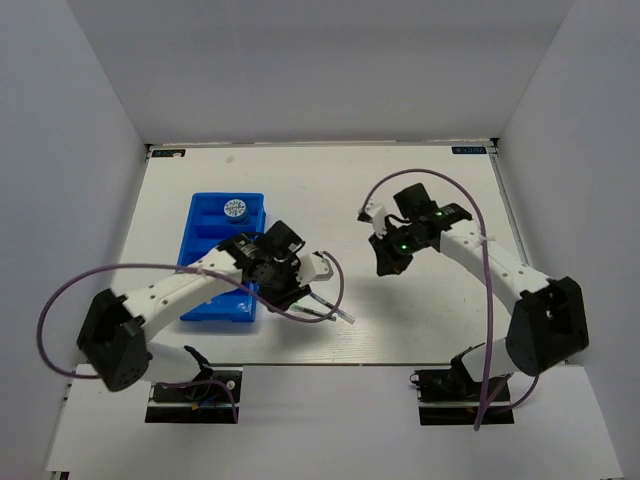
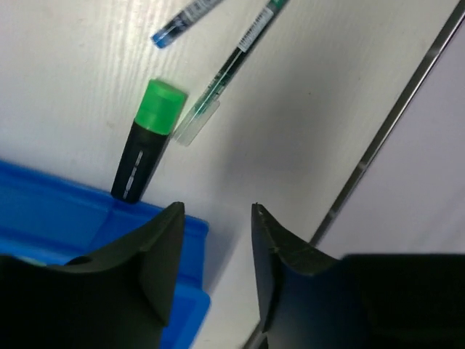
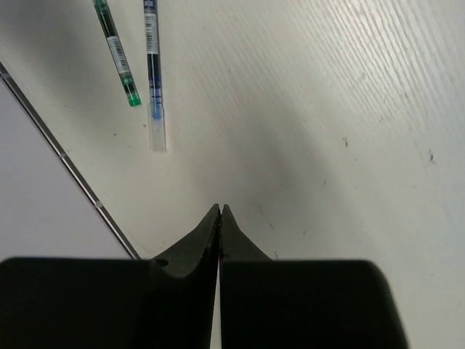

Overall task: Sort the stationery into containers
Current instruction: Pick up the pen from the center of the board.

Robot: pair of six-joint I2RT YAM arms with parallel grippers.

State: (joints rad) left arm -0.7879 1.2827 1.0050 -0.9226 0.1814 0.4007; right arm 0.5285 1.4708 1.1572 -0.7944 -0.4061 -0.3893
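Note:
The blue tray (image 1: 222,262) lies left of centre with the blue-and-white roll (image 1: 234,208) in its far end. My left gripper (image 1: 287,293) hovers open and empty at the tray's near right corner (image 2: 65,218). In the left wrist view the gripper (image 2: 216,218) has a green-capped black marker (image 2: 149,138) just ahead of it, touching the tray's edge. A thin green pen (image 2: 236,62) and a blue pen (image 2: 182,18) lie beyond. My right gripper (image 1: 385,262) is shut (image 3: 220,212) with nothing visible in it, above bare table. The green pen (image 3: 116,51) and blue pen (image 3: 152,65) lie far ahead of it.
The two pens show in the top view (image 1: 325,314) near the table's front edge. A metal strip (image 2: 385,131) marks that edge and also shows in the right wrist view (image 3: 65,156). White walls enclose the table on three sides.

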